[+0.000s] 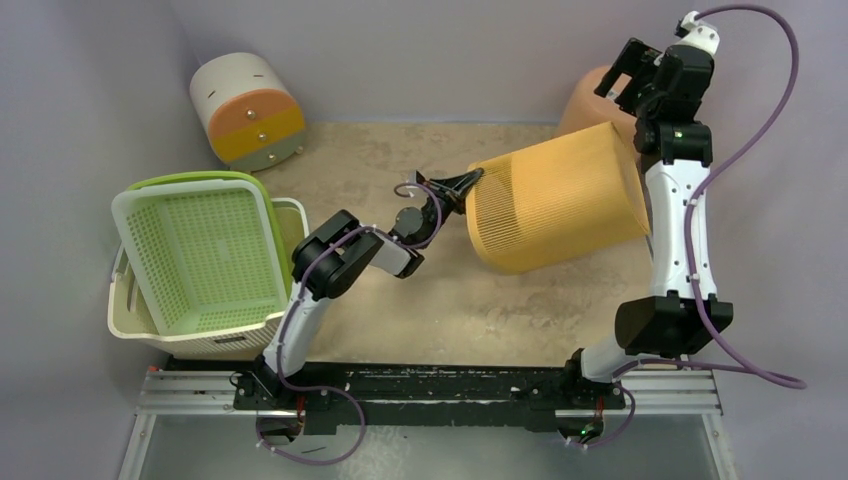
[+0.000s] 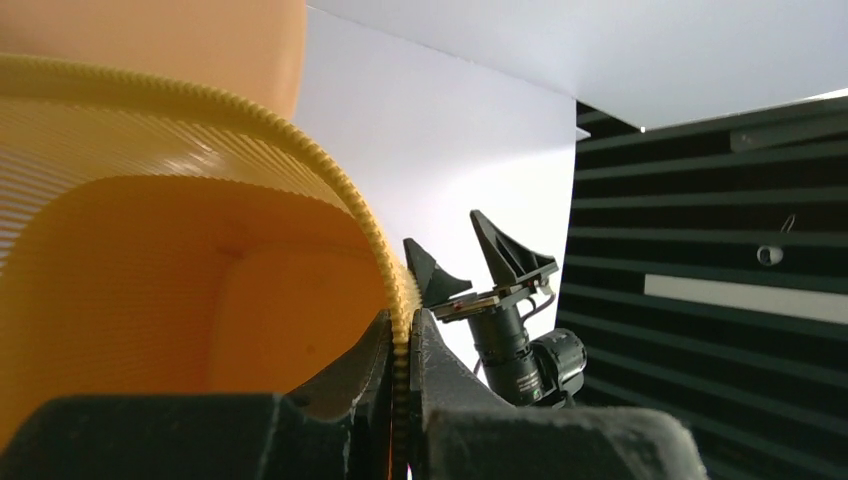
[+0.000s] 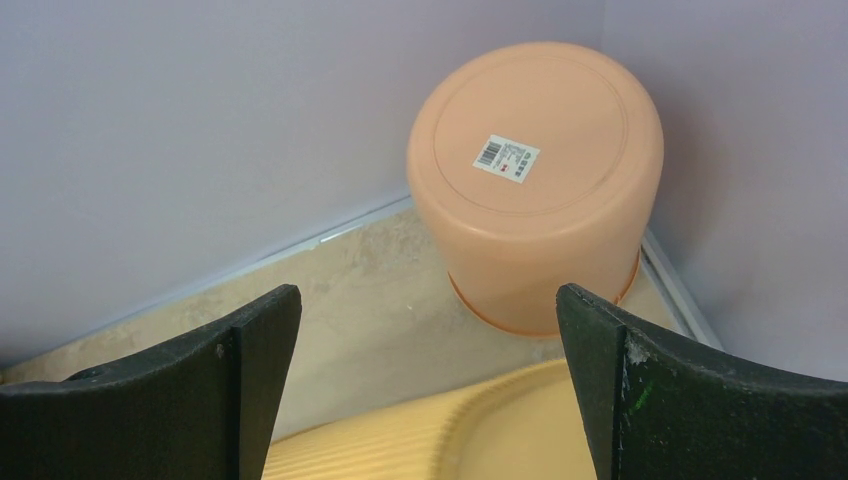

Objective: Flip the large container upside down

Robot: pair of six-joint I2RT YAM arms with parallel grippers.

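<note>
Both left fingers [image 2: 445,375] are pinching the rim of the tipped orange container [image 1: 555,200] mid-frame; the right fingers [image 3: 240,390] are hanging wide apart, upper right.

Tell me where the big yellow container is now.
The yellow container is tipped over right of centre in the top view, rim pinched by the left fingers, in front of the peach bucket.
</note>
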